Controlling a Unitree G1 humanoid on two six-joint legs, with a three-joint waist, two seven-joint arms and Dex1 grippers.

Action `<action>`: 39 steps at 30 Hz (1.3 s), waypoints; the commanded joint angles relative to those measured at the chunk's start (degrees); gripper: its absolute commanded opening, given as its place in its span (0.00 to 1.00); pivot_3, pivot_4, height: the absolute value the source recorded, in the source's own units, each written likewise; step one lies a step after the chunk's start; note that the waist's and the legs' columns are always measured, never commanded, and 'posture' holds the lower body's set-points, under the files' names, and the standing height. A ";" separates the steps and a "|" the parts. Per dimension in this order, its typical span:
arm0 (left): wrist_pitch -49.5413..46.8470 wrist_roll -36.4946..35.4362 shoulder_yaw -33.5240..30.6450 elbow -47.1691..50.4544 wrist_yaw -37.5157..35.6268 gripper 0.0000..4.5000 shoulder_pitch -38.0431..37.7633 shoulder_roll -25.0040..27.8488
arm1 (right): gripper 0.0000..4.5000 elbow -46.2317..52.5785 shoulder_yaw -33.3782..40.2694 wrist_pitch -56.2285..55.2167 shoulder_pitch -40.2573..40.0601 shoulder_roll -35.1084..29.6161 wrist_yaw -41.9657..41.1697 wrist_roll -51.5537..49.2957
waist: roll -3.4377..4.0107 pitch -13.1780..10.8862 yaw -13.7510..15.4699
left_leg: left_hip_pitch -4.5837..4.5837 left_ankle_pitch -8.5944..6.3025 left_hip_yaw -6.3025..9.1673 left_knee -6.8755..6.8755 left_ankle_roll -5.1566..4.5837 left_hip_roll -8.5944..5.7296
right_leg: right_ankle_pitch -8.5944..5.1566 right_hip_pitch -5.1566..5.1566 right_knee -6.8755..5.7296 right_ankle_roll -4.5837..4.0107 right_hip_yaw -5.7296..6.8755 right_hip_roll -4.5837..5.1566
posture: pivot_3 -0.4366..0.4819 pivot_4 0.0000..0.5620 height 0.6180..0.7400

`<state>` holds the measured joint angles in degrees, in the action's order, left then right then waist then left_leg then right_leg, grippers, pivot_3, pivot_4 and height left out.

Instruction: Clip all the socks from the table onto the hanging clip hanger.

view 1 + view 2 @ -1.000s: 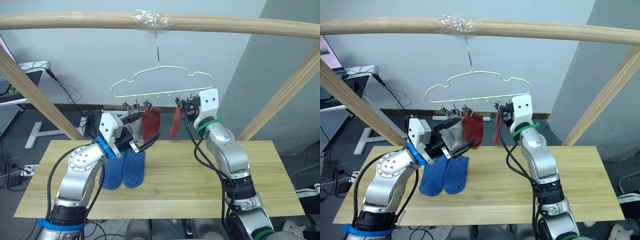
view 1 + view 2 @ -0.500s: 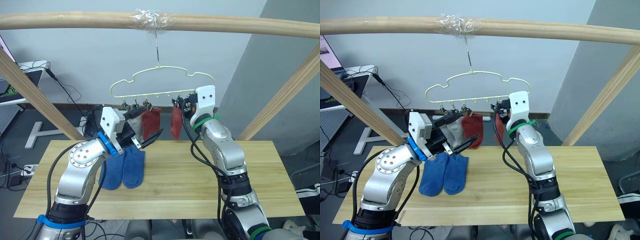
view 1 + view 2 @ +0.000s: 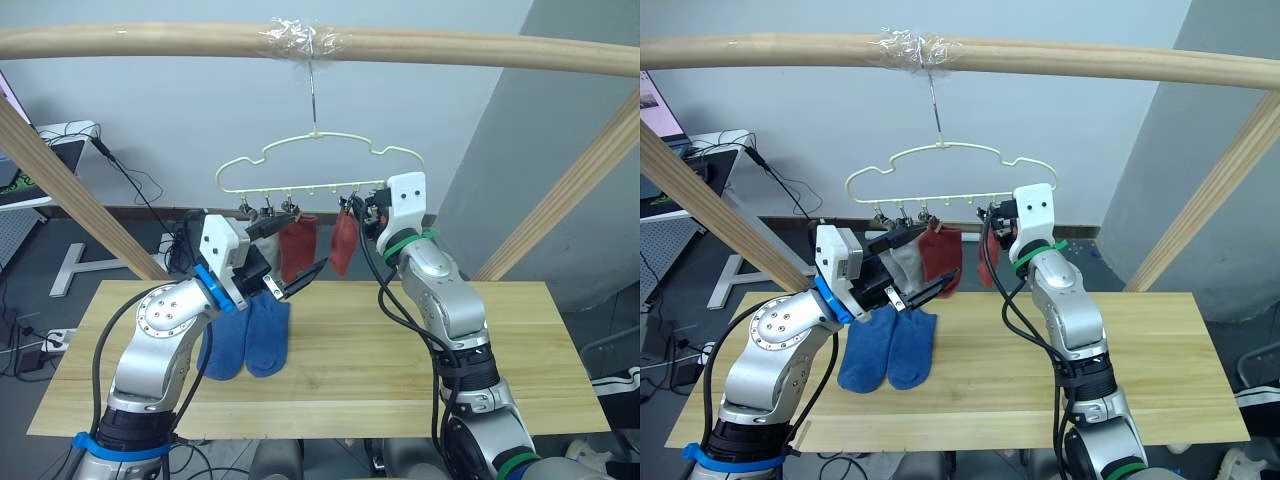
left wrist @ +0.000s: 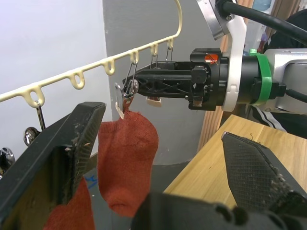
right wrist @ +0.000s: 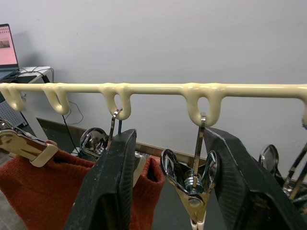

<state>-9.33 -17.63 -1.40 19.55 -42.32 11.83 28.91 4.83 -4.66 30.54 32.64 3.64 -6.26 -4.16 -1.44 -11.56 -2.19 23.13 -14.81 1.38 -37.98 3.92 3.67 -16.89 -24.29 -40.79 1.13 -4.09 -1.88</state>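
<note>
Your left tool (image 3: pixel 285 262) sits raised above the surface (image 3: pixel 400 350), fingers spread wide with nothing between them, just in front of the grey sock (image 3: pixel 902 266) and first rust-red sock (image 3: pixel 296 247) already hanging from the clip hanger (image 3: pixel 320 170). Below it, two blue socks (image 3: pixel 248 338) lie flat side by side on the surface, touching; these look like what's left to clip. They're thin knit, light and floppy, so pinch at the cuff edge and expect the toe to droop; a mid-body grab would likely bunch. Further right, the second rust-red sock (image 3: pixel 341 243) hangs from a silver clip (image 4: pixel 125 96). Your right tool (image 3: pixel 355 210) is up at the clip row, fingers parted around a clip (image 5: pixel 192 179), not holding fabric.
</note>
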 commanded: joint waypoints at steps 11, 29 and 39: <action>2.83 -0.61 -0.12 -1.07 -2.16 1.00 -1.50 0.26 | 0.00 1.84 -0.16 -2.05 1.37 0.93 -0.48 -1.03 | 0.00 0.00 -0.02 | 0.00 0.00 -0.01 0.00 0.00 0.00 | 0.00 0.00 0.00 0.00 0.00 0.00 | 0.50 0.33 0.62; -7.03 17.74 7.88 -28.76 7.73 1.00 1.43 2.05 | 0.00 3.20 -0.99 -1.00 0.52 0.99 -1.34 -1.33 | -0.09 -0.44 0.19 | 0.00 0.00 0.04 0.00 0.00 -0.02 | -0.02 -0.03 -0.05 -0.03 0.07 0.02 | 0.50 0.36 0.62; -9.04 21.52 12.90 -44.29 4.38 1.00 11.20 -0.02 | 0.00 3.97 -1.67 -0.04 0.04 0.99 -0.96 -1.47 | -0.09 -0.52 -0.03 | 0.32 0.00 0.05 0.01 0.00 -0.01 | 0.11 -0.32 -0.05 -0.27 0.10 0.02 | 0.48 0.38 0.62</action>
<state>-18.03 3.61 10.30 -23.97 -36.21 22.49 29.20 5.99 -5.81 30.65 32.39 4.30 -7.32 -5.33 -1.53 -12.09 -2.22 23.51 -14.81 1.44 -37.98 3.92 3.66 -16.78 -24.67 -40.84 0.86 -3.99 -1.86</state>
